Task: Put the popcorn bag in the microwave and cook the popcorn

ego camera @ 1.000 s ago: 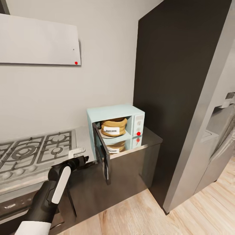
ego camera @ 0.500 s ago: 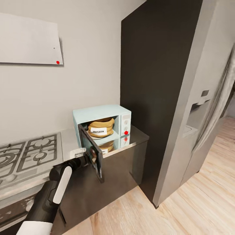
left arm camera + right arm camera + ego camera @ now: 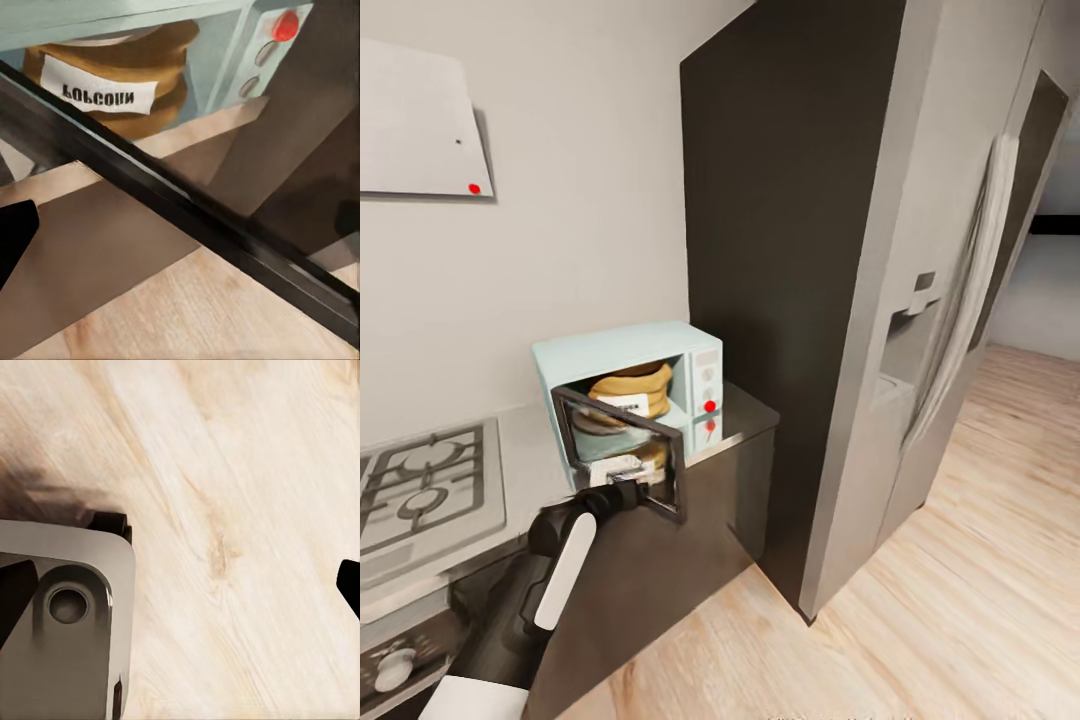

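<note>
Door of pale mint-blue boxy microwave [image 3: 660, 350] now swung about halfway shut since a second ago; our left hand [image 3: 628, 492] pushes its dark glass, finger state we cannot tell. Tan-orange cloth popcorn bag [image 3: 628, 389] sits inside; next closing, then heating.

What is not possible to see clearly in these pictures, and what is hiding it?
- Popcorn bag, head view: its lower part is behind the half-swung microwave door.
- Inside the bag: its folded top hides any popcorn.
- Left hand, head view: too small and dark to tell open from shut; one finger tip at each side edge of the left wrist view.
- Right hand, right wrist view: dark tips at both edges, cut off, over wooden floor.
</note>
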